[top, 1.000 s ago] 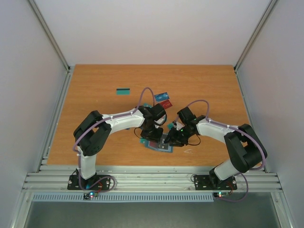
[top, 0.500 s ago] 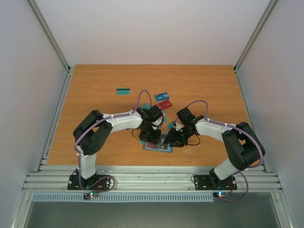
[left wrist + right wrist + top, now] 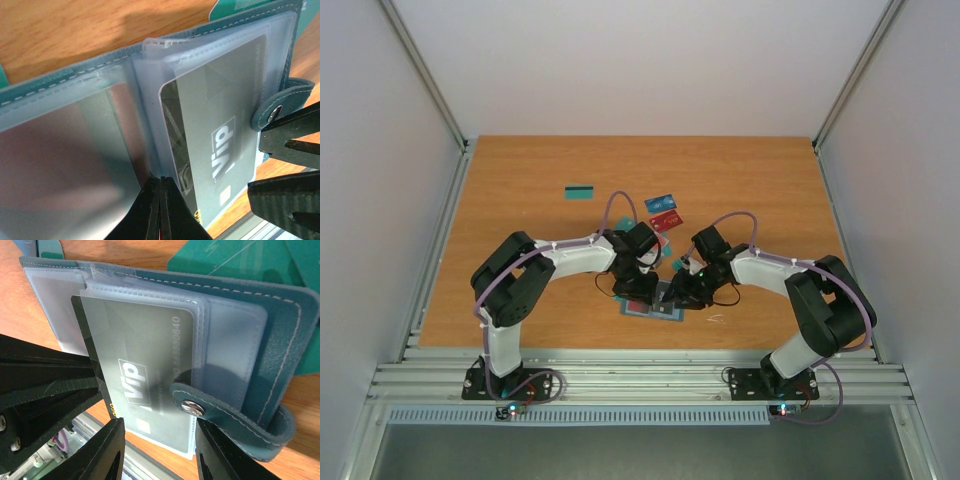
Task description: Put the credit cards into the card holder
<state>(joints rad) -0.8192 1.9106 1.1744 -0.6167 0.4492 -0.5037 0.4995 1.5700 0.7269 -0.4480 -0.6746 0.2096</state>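
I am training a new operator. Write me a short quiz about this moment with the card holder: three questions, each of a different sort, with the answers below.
1. True or false: the card holder lies snapped shut on the table.
2. Which word is printed on the card that sits in the clear sleeve? A) Vip B) Gold C) Bank
3. Short answer: in the left wrist view, are the fingers of the left gripper together or apart?

Key
1. False: it lies open and its snap strap hangs loose.
2. A
3. Together.
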